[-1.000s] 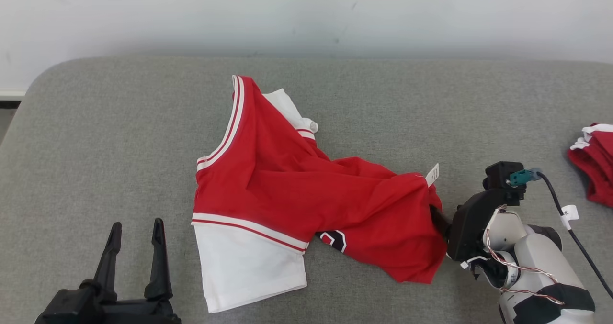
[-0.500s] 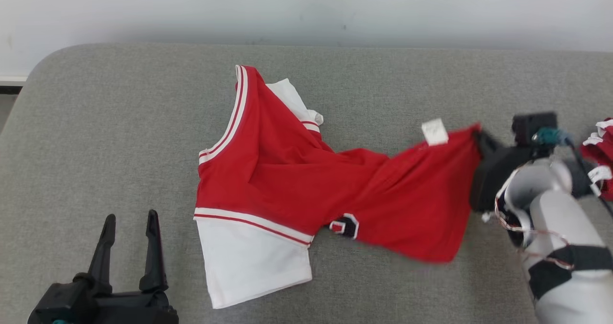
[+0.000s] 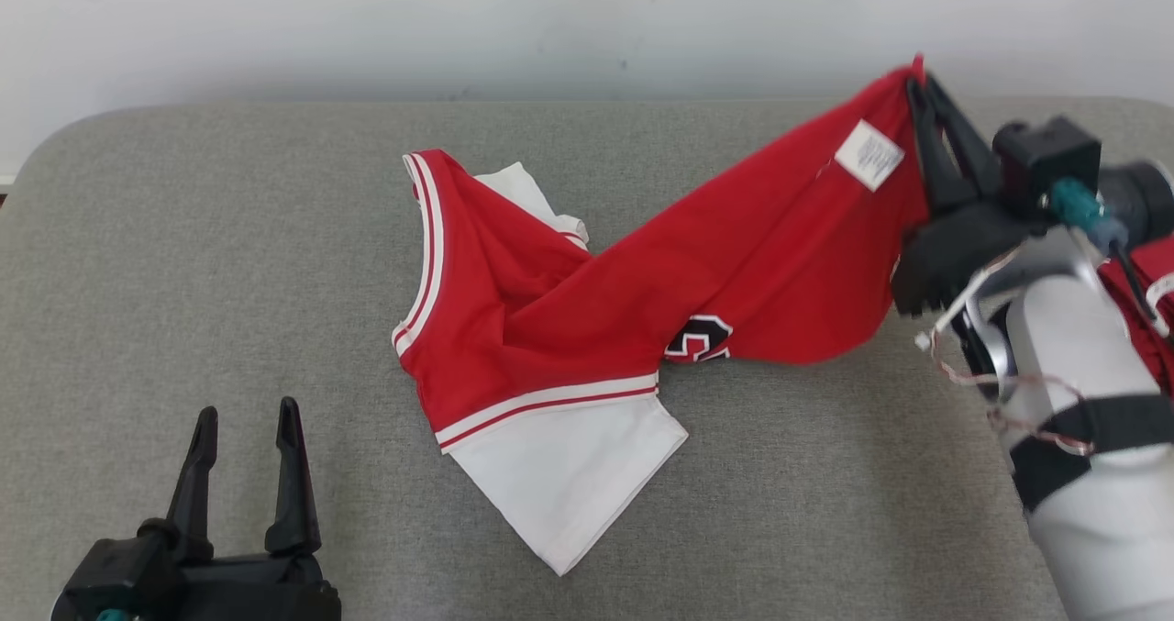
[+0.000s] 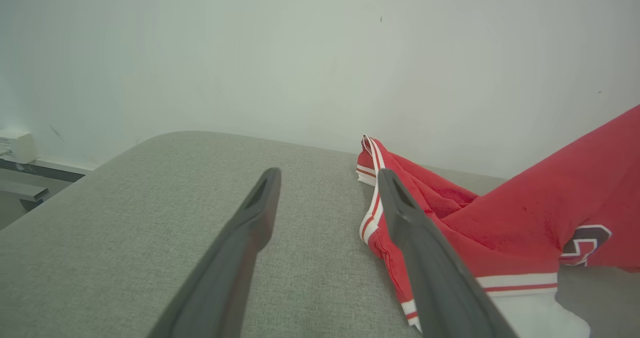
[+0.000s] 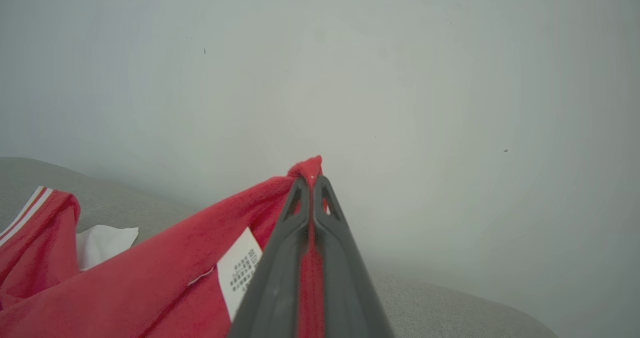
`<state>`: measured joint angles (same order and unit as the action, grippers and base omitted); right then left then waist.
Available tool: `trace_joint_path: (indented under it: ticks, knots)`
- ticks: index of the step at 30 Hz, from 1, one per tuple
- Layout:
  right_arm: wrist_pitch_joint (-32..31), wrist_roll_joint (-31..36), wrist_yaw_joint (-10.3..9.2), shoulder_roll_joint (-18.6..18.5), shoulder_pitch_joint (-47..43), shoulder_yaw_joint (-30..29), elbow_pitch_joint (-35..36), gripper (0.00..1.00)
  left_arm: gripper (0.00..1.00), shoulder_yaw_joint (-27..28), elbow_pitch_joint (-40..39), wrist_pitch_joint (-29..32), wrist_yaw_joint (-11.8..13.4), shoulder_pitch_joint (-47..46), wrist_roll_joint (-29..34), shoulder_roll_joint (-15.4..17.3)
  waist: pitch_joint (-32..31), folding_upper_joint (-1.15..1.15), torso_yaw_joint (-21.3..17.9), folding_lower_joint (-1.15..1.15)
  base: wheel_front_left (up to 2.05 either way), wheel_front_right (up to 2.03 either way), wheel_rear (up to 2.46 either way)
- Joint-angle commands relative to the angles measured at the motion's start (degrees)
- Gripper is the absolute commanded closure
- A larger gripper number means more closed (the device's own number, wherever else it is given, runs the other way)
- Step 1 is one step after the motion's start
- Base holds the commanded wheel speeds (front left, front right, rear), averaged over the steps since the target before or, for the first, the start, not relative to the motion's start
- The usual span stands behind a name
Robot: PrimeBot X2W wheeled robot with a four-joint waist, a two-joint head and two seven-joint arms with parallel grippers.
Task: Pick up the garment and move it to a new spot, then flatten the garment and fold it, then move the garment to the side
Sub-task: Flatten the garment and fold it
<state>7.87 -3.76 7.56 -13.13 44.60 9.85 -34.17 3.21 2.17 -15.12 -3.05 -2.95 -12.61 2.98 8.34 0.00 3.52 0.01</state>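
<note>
The garment (image 3: 569, 327) is a red jersey with white sleeves and striped trim, part draped on the grey cushion, part lifted. My right gripper (image 3: 920, 84) is shut on its red corner at the upper right, raised above the surface, a white label (image 3: 869, 155) hanging beside it. In the right wrist view the gripper (image 5: 312, 180) pinches red cloth (image 5: 150, 288) between closed fingers. My left gripper (image 3: 243, 415) stands open at the lower left, apart from the garment. The left wrist view shows that gripper (image 4: 327, 173) with the garment (image 4: 500, 228) to the right of its fingers.
The grey cushioned surface (image 3: 183, 263) runs to a pale wall (image 3: 367, 25) behind. Another red and white garment (image 3: 1146, 282) lies at the right edge behind my right arm. A dark cable (image 3: 1114, 254) runs from the right wrist.
My right gripper has closed on the garment's right corner and lifted it up and back, stretching the red cloth and dragging the white sleeve rightward. The left gripper has stayed put.
</note>
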Motion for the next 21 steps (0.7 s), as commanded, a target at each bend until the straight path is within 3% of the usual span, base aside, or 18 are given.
trace_joint_path:
  ticks: [1,9,14,19,20,21]
  knots:
    - [-0.1,-0.9,-0.15,-0.9,-2.1,0.2,0.6,1.00,0.00,0.2,0.1,0.0,0.1,0.6,0.2,-0.1,-0.4,0.00,-0.3,-0.01,0.00,0.00,0.00]
    - [-3.7,-6.0,-0.15,-2.6,-25.1,-1.3,16.9,1.00,0.00,1.3,-0.4,0.0,0.7,2.3,-0.6,-0.1,-1.5,0.00,-2.8,-0.01,0.00,0.00,0.00]
    - [-7.5,-5.8,-0.15,-0.1,-39.5,-4.8,25.7,1.00,0.00,1.8,-0.6,0.0,0.8,1.6,-0.6,-0.1,-1.6,0.00,-4.4,-0.01,0.00,0.00,0.00]
    - [-11.1,-5.5,-0.15,3.1,-47.8,-6.2,28.5,1.00,0.00,2.2,-0.7,0.0,0.6,1.5,-0.5,-0.1,-1.9,0.00,-5.3,-0.01,0.00,0.00,0.00]
    - [-13.1,-6.0,-0.15,3.7,-49.2,-6.5,27.8,0.95,0.00,2.3,-0.7,0.0,0.6,1.7,-0.5,-0.1,-2.0,0.00,-5.3,-0.01,0.00,0.00,0.00]
    - [-14.6,-6.3,-0.15,4.1,-50.0,-7.1,27.6,0.17,0.00,2.3,-0.6,0.0,0.6,1.9,-0.5,-0.1,-2.2,0.00,-5.3,-0.01,0.00,0.00,0.00]
